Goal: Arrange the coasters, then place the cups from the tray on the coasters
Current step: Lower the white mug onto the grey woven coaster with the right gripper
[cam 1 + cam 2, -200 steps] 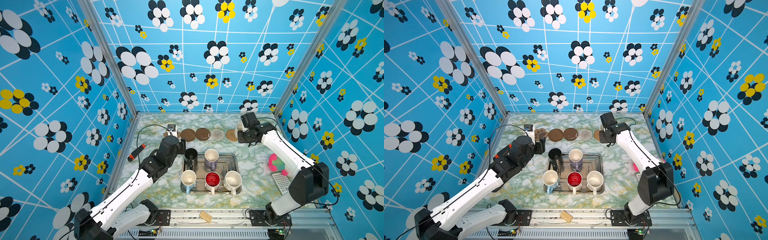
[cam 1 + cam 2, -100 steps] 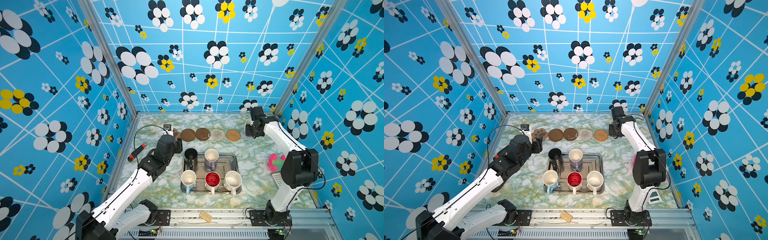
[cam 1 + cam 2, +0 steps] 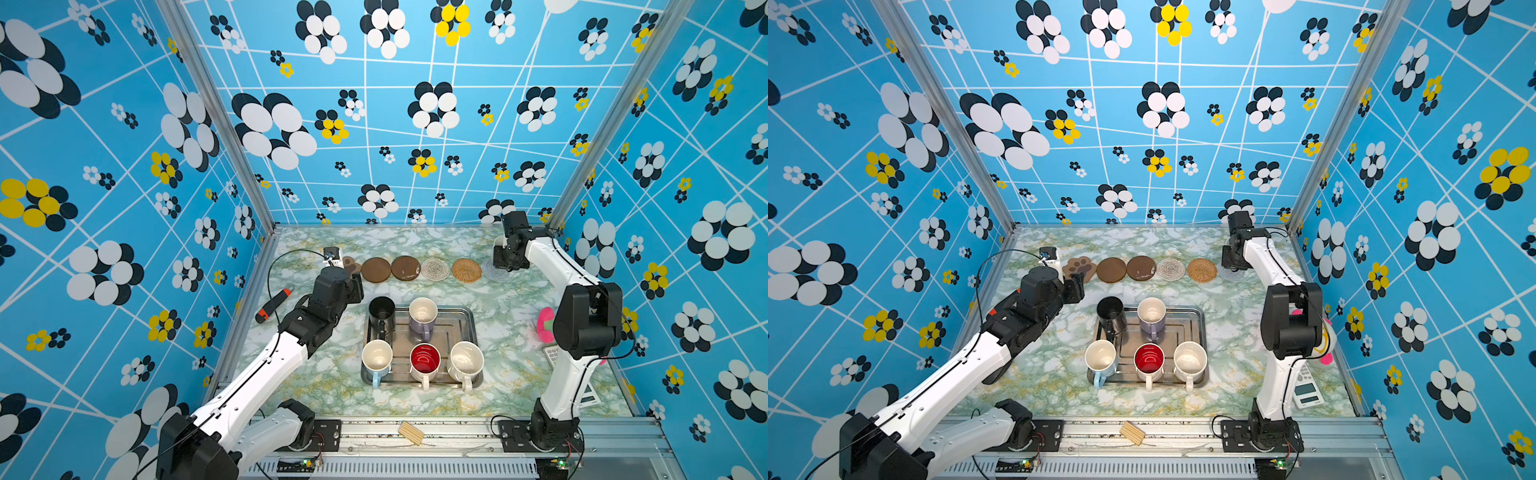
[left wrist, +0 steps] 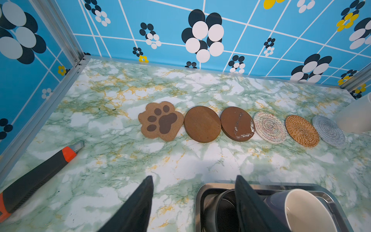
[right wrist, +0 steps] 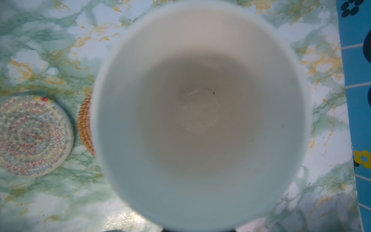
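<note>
Front of table: the tray [image 3: 457, 328] sits mid-table with five cups in it.
- Near row, left to right: light blue cup [image 3: 377, 358], white cup with red inside [image 3: 424, 360], speckled white cup [image 3: 466, 360]. All are upright with handles toward the front edge.
- Far row: black cup [image 3: 381, 312] at the tray's far-left corner, lavender cup [image 3: 423, 318] just beside it.

Left of the tray, near the side wall, lies an orange-and-black box cutter [image 3: 272, 305].

Left gripper [image 4: 193, 178]: it hovers over bare table just off the tray's far-left corner. Its fingers are spread moderately wide with nothing between them. In the left wrist view one finger overlaps the black cup's rim; contact cannot be judged.

Beyond the tray, the coasters lie flat in one row across the table. Left to right:
- paw coaster [image 3: 1077, 267]
- first dark-brown disc [image 3: 1111, 270]
- second dark-brown disc [image 3: 1141, 268]
- whitish lacy coaster [image 3: 1170, 269]
- rattan coaster [image 3: 1202, 270]
- grey spiral coaster [image 3: 1230, 272]

Neighbours touch or nearly touch.

Right gripper [image 3: 507, 262]: it is at the row's right end, over the grey spiral coaster, clamped narrow on the cream cup [image 5: 200, 112]. The cup is upright, mouth toward the wrist camera, and fills that view. It covers the grey coaster and part of the rattan one. Whether the cup's base rests on the coaster cannot be told.
</note>
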Robot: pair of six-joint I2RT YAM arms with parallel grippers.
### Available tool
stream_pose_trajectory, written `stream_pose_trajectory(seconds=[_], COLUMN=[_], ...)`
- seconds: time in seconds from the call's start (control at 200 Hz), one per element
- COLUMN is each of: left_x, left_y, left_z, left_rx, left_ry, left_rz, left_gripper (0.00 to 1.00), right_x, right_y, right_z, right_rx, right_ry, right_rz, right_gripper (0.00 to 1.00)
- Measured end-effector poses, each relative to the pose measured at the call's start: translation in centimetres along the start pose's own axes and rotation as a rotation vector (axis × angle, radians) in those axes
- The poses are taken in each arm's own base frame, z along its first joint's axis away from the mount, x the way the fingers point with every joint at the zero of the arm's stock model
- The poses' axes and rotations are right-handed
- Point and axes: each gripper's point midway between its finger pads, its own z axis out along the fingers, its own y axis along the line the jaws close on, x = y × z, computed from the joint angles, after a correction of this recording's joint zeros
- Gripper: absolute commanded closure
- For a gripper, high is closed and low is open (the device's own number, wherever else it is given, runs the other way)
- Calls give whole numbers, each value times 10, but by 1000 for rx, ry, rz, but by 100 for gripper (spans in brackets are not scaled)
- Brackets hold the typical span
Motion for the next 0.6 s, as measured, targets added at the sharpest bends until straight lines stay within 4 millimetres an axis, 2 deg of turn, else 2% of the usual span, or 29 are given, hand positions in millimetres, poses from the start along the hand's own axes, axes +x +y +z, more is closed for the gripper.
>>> stream_pose_trajectory(seconds=[0.12, 0.245, 0.6], left_x=[0, 0, 1], left_y=[0, -1, -1], left_z=[1, 1, 2], left_rx=[1, 6, 8], left_ry=[2, 0, 7], left_rz=[-1, -5, -5], left_gripper=[34, 34, 35], right_x=[2, 5, 2], right_y=[-7, -5, 4], right_z=[8, 15, 17], right_rx=[0, -12, -59], right_ry=[17, 35, 26], right_rz=[16, 17, 24], right_gripper=[100, 100, 100])
